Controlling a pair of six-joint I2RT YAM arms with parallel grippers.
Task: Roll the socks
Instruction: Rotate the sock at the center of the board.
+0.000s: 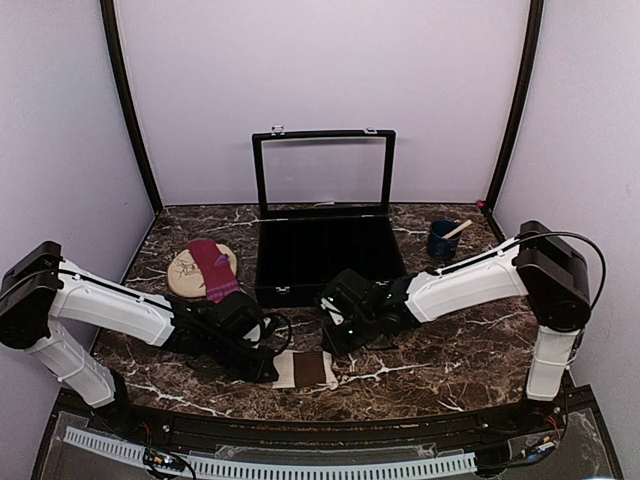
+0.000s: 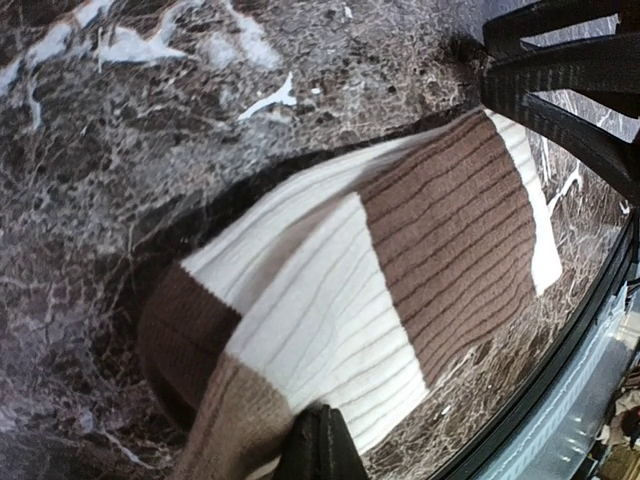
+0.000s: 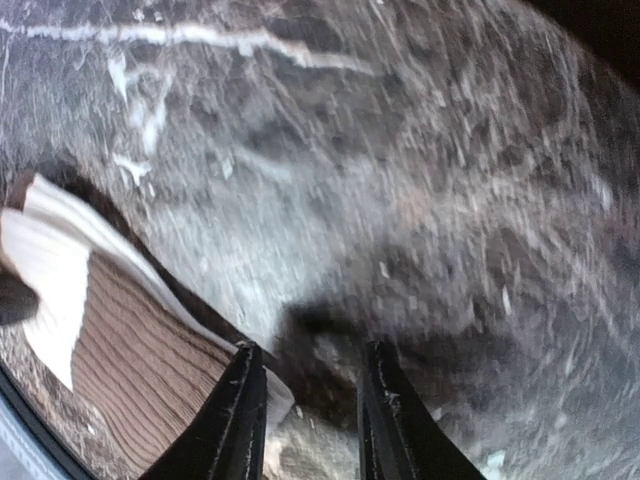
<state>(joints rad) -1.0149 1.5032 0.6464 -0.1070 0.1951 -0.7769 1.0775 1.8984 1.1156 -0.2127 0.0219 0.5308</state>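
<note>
The cream-beige sock with brown patches (image 1: 305,370) lies flat near the table's front edge. My left gripper (image 1: 268,366) is at its left end. In the left wrist view the sock (image 2: 400,270) fills the frame and my left gripper (image 2: 320,450) is shut, pinching the sock's near edge, which is lifted and folded. My right gripper (image 1: 335,338) hovers just behind the sock's right end. In the right wrist view it (image 3: 315,400) is open and empty, with its left finger (image 3: 240,400) over the sock's (image 3: 120,350) white corner. The maroon sock lies at the left.
The maroon sock rests on a tan oval mat (image 1: 180,275). An open black case (image 1: 325,255) with a raised glass lid stands at the middle back. A blue cup (image 1: 442,242) with a stick stands at the back right. The front table edge (image 2: 590,330) is close to the sock.
</note>
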